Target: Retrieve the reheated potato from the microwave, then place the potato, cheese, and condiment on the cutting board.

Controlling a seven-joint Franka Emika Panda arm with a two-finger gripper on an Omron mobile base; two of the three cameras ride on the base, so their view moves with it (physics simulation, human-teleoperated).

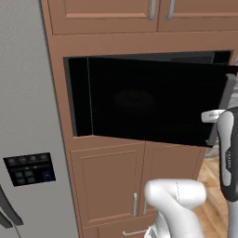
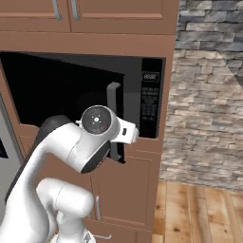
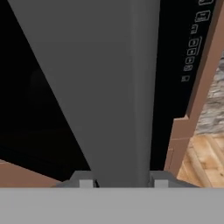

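The gripper (image 3: 120, 181) straddles the grey bar handle (image 3: 116, 87) of the microwave (image 2: 151, 97), one finger tip (image 3: 85, 180) on each side and pressed against it, so it is pinching the handle. The handle is a smooth, matte grey bar that runs from the fingers toward 12 o'clock in the hand view. The door (image 1: 148, 100) is a flat, glossy black glass panel, swung partly open from hinges at 9 o'clock in the left base view. The control panel (image 2: 152, 95), with small pale buttons, sits at 3 o'clock of the handle. Warm brown wooden cabinets (image 1: 111, 190) with slim metal pulls frame the microwave; a grey fridge (image 1: 28, 116) stands at 9 o'clock, and a rough stone wall (image 2: 209, 95) above plank flooring (image 2: 199, 213) at 3 o'clock. The dark cavity hides any potato.
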